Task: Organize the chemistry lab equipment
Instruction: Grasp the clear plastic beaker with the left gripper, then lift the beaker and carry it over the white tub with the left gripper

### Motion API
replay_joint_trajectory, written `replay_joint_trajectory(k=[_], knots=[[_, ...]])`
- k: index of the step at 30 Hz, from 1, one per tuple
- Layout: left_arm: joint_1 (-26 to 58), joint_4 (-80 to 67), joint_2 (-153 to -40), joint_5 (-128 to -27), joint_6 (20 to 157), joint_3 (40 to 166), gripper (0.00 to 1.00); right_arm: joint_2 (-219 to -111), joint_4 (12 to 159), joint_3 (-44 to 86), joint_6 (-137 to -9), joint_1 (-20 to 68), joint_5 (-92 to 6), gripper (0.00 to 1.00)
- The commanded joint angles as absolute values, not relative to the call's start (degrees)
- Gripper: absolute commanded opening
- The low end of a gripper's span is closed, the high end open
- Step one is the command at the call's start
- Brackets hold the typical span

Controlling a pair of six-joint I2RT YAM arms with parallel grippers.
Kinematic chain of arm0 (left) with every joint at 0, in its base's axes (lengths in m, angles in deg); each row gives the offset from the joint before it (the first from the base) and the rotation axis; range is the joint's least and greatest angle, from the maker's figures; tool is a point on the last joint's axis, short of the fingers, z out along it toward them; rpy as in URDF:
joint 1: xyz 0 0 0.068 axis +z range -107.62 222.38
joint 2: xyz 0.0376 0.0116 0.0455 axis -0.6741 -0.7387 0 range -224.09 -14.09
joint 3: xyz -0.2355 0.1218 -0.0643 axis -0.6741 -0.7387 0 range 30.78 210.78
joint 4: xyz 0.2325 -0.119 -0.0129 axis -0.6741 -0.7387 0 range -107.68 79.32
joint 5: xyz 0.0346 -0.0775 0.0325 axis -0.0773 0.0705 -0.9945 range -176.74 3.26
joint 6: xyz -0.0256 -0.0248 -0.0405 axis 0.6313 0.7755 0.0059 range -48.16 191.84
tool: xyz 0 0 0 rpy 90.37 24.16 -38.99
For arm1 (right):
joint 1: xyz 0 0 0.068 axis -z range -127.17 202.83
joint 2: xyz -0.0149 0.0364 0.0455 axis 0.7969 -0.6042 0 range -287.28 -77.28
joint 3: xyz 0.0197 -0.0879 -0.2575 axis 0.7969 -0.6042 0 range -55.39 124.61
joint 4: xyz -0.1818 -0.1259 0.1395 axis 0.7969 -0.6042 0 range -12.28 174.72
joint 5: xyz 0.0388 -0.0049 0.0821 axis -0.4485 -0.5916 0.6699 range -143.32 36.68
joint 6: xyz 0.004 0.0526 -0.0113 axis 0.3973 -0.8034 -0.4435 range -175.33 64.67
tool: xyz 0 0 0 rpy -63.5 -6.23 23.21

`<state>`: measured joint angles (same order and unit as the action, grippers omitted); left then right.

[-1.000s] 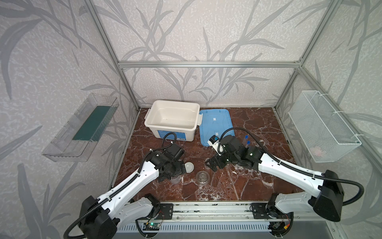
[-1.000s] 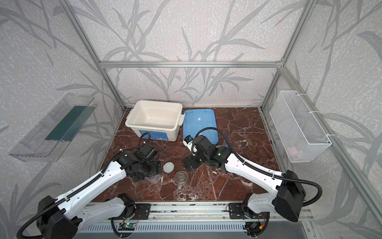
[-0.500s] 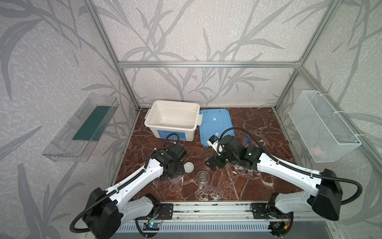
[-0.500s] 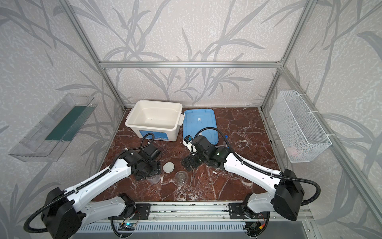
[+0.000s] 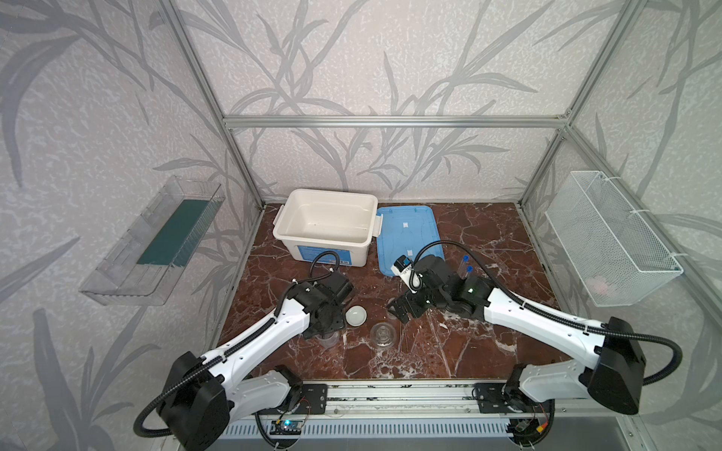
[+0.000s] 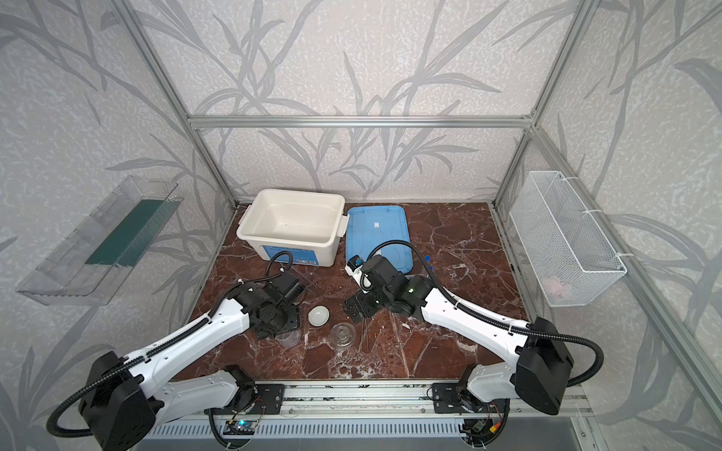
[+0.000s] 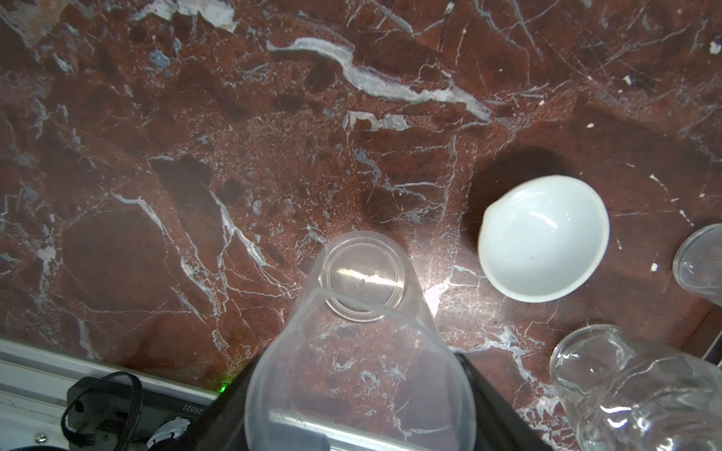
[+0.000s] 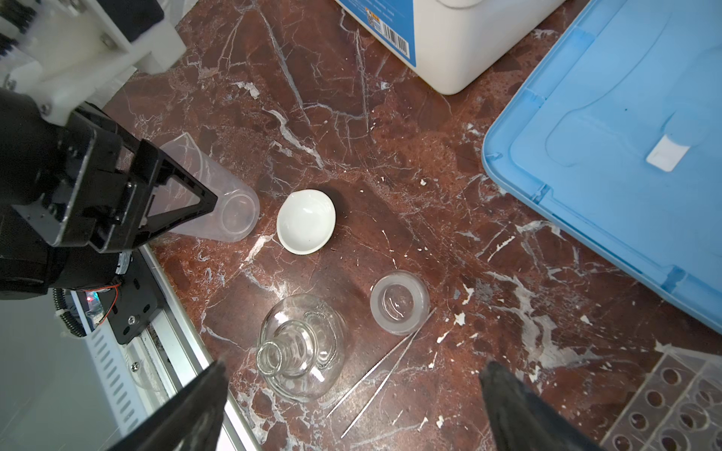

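Note:
The small clear beaker (image 7: 363, 281) stands upright on the marble. My left gripper (image 7: 357, 367) is closing on it, a black finger at each side of its rim; in both top views the wrist hides most of the beaker (image 5: 327, 340). Beside it sit the white domed dish (image 8: 306, 220), the round glass vessel (image 8: 301, 347) and the clear jar (image 8: 399, 302). My right gripper (image 8: 355, 369) hangs open above two thin rods (image 8: 385, 361). Blue-capped tubes (image 5: 467, 267) stand behind the right arm. A corner of the multi-hole rack (image 8: 672, 402) shows.
The big white tub (image 5: 326, 240) stands open at the back, its blue lid (image 5: 408, 230) flat beside it. A wire basket (image 5: 609, 238) hangs on the right wall and a clear shelf (image 5: 156, 242) on the left wall. The metal rail (image 5: 390, 394) runs along the front.
My left gripper's jaws have narrowed around the beaker and its arm has shifted slightly. The right arm has not moved.

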<state>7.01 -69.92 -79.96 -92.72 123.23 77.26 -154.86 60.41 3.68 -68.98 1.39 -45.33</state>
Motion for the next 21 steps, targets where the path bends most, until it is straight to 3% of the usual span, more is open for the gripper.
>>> replay_joint_trajectory(k=[1,10,14,21], knots=[[6.87,-74.63,-77.78,-95.19,122.96,80.54,0.71,-154.89,60.01,5.67,-69.02,1.06,-45.40,0.99],[7.05,-82.45,-77.48,-100.65,115.27,101.60,0.68,-154.46,63.12,9.84,-69.67,1.06,-45.12,0.99],[8.89,-84.38,-84.20,-103.80,109.33,115.64,0.67,-155.70,62.69,13.92,-69.57,1.06,-46.59,0.99],[18.09,-77.77,-98.40,-98.86,102.08,136.34,0.66,-159.67,65.27,21.26,-71.31,1.38,-50.80,0.99]])
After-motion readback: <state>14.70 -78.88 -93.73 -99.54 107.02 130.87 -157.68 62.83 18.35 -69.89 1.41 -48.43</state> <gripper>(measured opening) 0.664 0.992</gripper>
